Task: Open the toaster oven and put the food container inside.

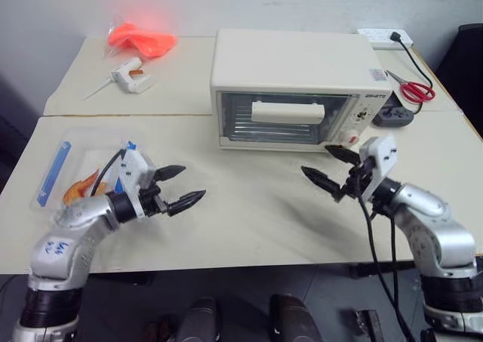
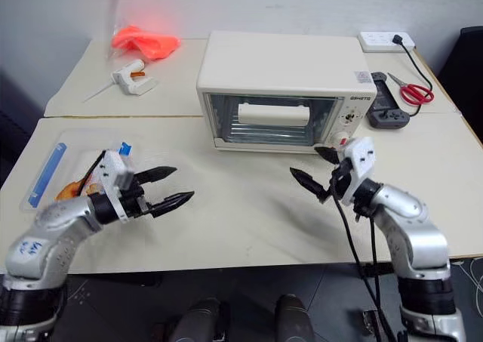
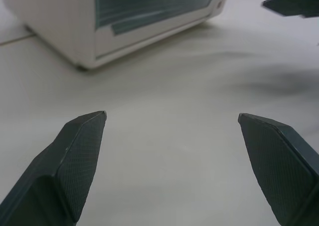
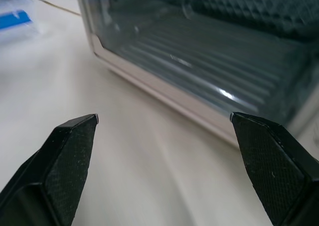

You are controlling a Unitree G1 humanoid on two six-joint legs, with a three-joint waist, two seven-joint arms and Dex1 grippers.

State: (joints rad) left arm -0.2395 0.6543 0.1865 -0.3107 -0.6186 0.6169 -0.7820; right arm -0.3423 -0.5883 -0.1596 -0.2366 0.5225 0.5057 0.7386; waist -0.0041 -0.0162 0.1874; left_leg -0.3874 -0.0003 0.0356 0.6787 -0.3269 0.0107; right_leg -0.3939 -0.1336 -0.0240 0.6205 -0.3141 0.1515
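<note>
Your left gripper (image 1: 183, 186) hides part of the food container (image 1: 60, 168); both it and the right gripper (image 1: 327, 168) gape empty; the toaster oven (image 1: 302, 85) label is unreadable.

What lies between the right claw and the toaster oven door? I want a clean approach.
Only bare table separates the open right claw from the closed toaster oven door, shown in the right wrist view.

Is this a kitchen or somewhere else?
Probably an office or lab, not a kitchen: the toaster oven sits on plain tables beside a glue gun, scissors and a power strip.
</note>
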